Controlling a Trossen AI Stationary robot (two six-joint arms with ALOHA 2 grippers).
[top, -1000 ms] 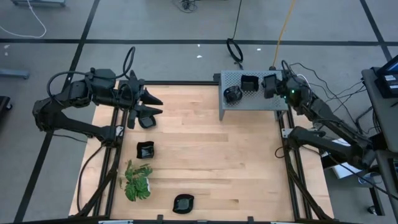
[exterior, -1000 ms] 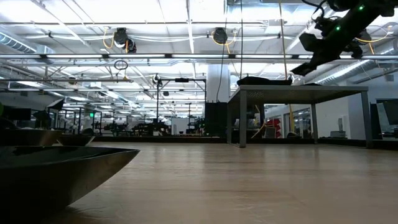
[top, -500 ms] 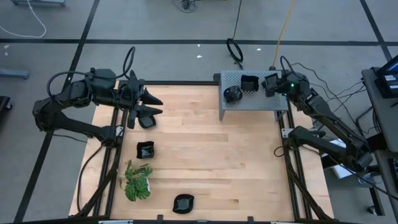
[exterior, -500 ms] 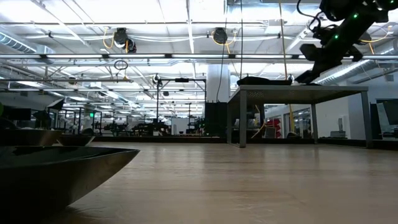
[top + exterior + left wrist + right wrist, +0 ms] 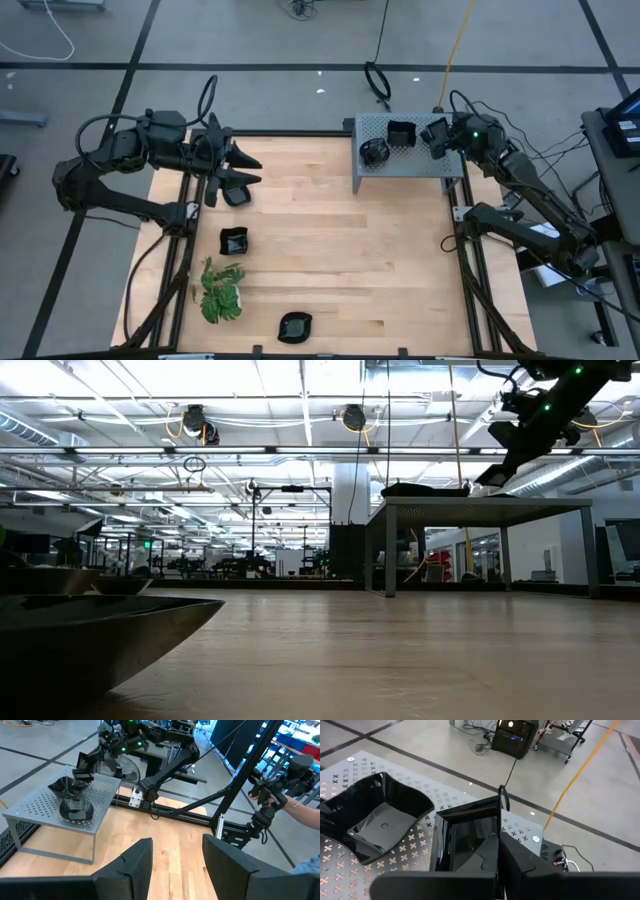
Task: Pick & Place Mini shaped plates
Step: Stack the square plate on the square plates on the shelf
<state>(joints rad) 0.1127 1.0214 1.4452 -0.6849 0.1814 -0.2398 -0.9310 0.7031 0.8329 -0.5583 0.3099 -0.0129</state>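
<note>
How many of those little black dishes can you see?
6: two on the grey perforated box, at and, one in the right gripper, three on the table. Others may be hidden.

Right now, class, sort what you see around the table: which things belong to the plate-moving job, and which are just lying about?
Job: held plate, in the right gripper; round plate and wavy plate on the grey box; plate by the open left gripper; middle plate; front plate.
Lying about: green plant; floor cables.
</note>
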